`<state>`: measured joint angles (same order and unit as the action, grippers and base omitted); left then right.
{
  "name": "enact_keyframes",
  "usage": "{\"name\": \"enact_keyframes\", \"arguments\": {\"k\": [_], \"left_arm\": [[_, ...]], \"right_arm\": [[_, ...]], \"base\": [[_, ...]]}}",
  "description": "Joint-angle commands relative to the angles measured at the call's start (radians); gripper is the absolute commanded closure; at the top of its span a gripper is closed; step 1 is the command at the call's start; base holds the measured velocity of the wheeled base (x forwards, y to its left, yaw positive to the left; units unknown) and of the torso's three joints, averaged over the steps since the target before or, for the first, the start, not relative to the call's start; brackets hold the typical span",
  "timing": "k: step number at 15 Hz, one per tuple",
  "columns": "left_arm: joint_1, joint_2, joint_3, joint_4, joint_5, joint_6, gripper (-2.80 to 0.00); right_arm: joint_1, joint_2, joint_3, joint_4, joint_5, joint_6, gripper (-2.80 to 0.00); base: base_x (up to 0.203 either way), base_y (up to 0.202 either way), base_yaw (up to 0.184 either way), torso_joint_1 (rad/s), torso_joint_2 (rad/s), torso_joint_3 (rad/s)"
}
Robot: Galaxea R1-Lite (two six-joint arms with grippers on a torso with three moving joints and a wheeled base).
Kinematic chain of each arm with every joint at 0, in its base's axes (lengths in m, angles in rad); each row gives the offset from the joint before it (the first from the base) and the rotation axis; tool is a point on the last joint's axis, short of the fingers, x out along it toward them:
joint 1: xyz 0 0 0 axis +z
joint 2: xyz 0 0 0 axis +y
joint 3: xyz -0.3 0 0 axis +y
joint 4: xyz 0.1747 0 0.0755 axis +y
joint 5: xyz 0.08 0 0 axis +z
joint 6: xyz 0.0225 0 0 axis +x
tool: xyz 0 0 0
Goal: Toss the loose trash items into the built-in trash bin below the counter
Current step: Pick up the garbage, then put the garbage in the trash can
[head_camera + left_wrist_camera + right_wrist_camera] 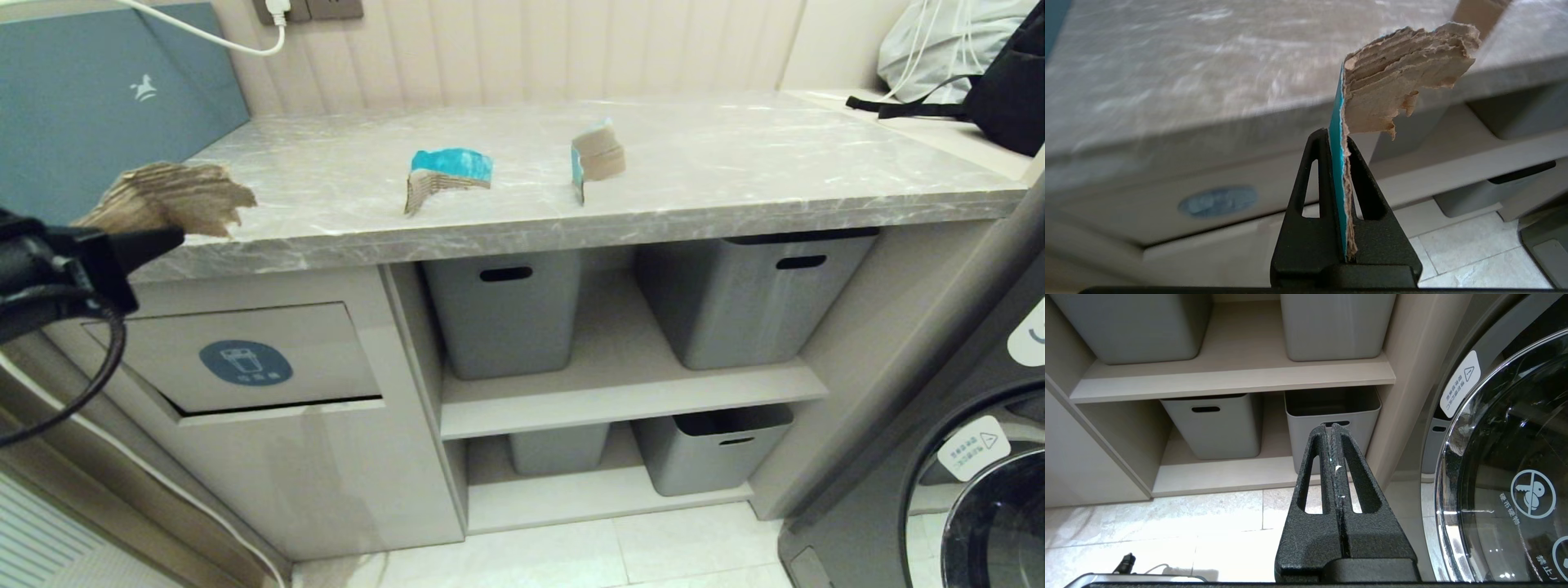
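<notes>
- Head view has the left gripper (155,237) off the front-left corner of the worktop (735,163), fingers clamped on a torn cardboard scrap (167,196). It looks plain brown from here, but the left wrist view shows a turquoise face on its other side.
- The scrap is held by one side, deep between the fingers, and the rest sticks out past the fingertips, so I'd move gently. A quick swing could make it flop or slip.
- The built-in trash bin flap (245,355), the one with the round blue sticker (245,363), sits right below the gripper in the cabinet front. It looks nearly closed, with just a dark gap along its bottom edge.
- My take: bring the scrap down in front of the flap, nudge the flap inward, and only release once the cardboard is well past the opening. Let go too early and it probably lands on the floor.
- Don't confuse it with the grey storage bins (502,310) on the shelves to the right.
- Two more scraps wait on the worktop: a turquoise-faced scrap (449,175) near the middle and a curled scrap (598,155) just right of it, both towards the front edge.
- The right gripper (1333,433) is parked low by the washing machine (1515,457), fingers pressed together on nothing.
</notes>
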<state>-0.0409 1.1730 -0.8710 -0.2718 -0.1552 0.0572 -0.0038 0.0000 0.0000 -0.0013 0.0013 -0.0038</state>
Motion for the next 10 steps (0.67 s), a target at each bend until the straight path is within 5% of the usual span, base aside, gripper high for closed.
{"name": "enact_keyframes", "arguments": {"k": [1, 6, 10], "left_arm": [[0.029, -0.184, 0.081, 0.024, -0.002, 0.005, 0.0], [0.189, -0.422, 0.259, 0.322, 0.004, 0.062, 0.0], [0.245, -0.425, 0.383, 0.318, 0.003, 0.061, 0.0]], "right_arm": [[-0.001, 0.0, 0.0, 0.0, 0.0, -0.001, 0.0], [-0.001, 0.0, 0.0, 0.0, 0.0, -0.001, 0.0], [0.001, 0.0, 0.0, 0.0, 0.0, -0.001, 0.0]], "base": [[0.0, 0.0, 0.0, 0.0, 0.0, 0.0], [0.0, 0.0, 0.0, 0.0, 0.0, 0.0], [0.0, 0.0, 0.0, 0.0, 0.0, 0.0]]}}
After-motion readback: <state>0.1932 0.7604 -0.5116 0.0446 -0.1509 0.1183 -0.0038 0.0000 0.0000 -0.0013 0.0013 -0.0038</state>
